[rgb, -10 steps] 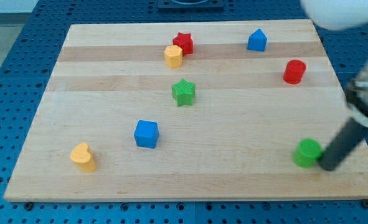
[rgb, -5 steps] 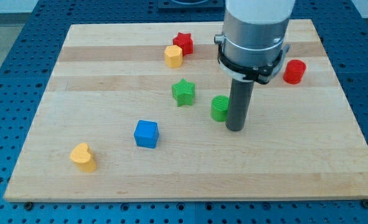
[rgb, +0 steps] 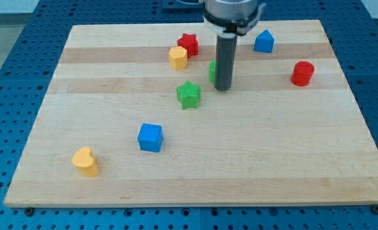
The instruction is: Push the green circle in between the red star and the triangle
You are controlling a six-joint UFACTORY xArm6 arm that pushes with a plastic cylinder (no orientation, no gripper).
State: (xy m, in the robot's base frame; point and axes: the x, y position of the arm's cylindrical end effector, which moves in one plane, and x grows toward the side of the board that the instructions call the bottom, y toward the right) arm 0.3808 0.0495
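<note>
Wooden bench on a blue perforated base. The dark rod descends from the view's top; my tip rests on the bench, and there are no jaws to spread or press together. The green circle sits touching the rod's left side, mostly hidden behind it, only a sliver visible. It lies between the red star, up-left, and the blue triangle, up-right. The yellow block adjoins the star; the green star lies below-left of the tip.
</note>
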